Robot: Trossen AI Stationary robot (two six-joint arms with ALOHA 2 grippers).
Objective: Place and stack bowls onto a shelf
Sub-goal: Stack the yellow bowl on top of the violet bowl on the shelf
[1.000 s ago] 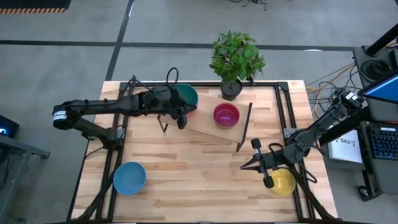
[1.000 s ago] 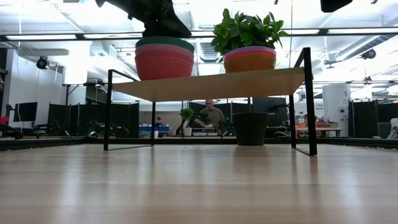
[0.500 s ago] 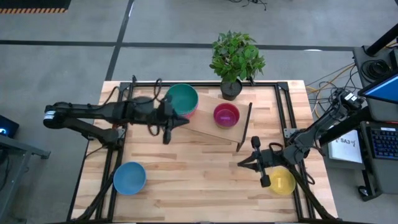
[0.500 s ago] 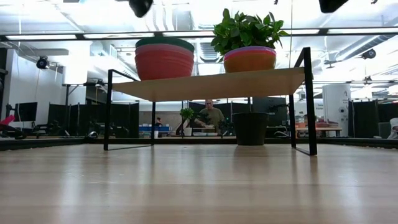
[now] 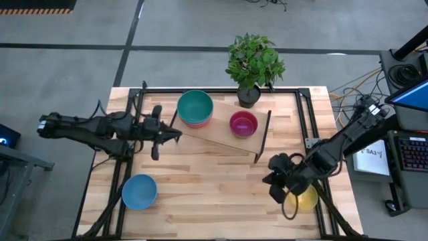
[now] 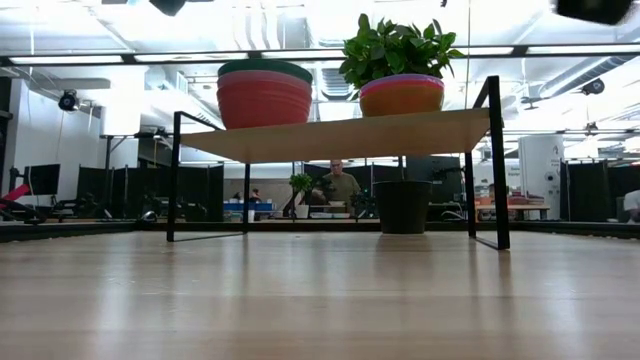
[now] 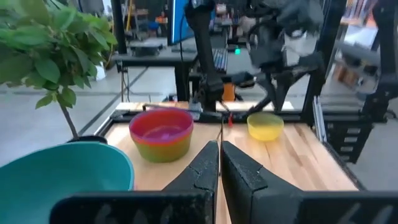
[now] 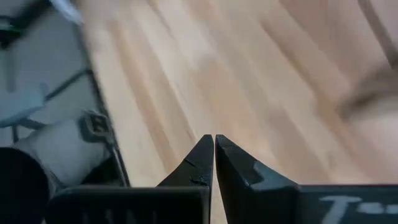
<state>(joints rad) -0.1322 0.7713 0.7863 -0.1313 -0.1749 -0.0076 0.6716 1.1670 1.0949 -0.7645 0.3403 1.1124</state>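
Starting at the lower left of the high view, the blue bowl sits loose on the table, below the left gripper, whose fingers are closed on nothing at centre left, just short of the shelf. For that bowl, you'd open wide, come down over its rim and pinch one wall. The stack topped by the teal bowl and the stack topped by the pink bowl sit on the shelf. At lower right, the right gripper, fingers together and empty, hangs just beside the yellow bowl.
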